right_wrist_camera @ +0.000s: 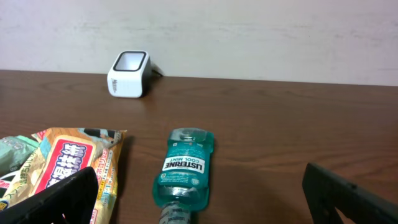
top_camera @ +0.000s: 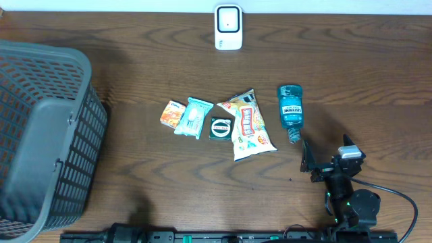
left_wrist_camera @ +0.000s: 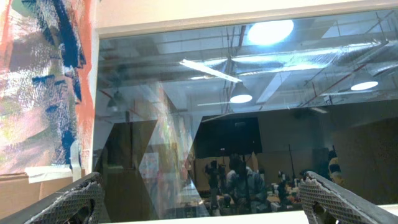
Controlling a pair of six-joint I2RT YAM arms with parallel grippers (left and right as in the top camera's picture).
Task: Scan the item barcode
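Note:
Several items lie in a row mid-table: an orange snack pack (top_camera: 173, 113), a teal packet (top_camera: 194, 117), a small dark green square pack (top_camera: 221, 128), a large snack bag (top_camera: 250, 125) and a blue mouthwash bottle (top_camera: 291, 110). The white barcode scanner (top_camera: 228, 27) stands at the far edge. My right gripper (top_camera: 329, 154) is open and empty, low over the table just short of the bottle's cap end. In the right wrist view the bottle (right_wrist_camera: 185, 168) lies between and ahead of my right gripper (right_wrist_camera: 202, 199). My left gripper (left_wrist_camera: 202, 208) is open and empty, pointing up at a window.
A dark grey mesh basket (top_camera: 40, 135) fills the left side of the table. In the right wrist view the scanner (right_wrist_camera: 129, 65) stands against the wall and the snack bag (right_wrist_camera: 68, 162) lies left of the bottle.

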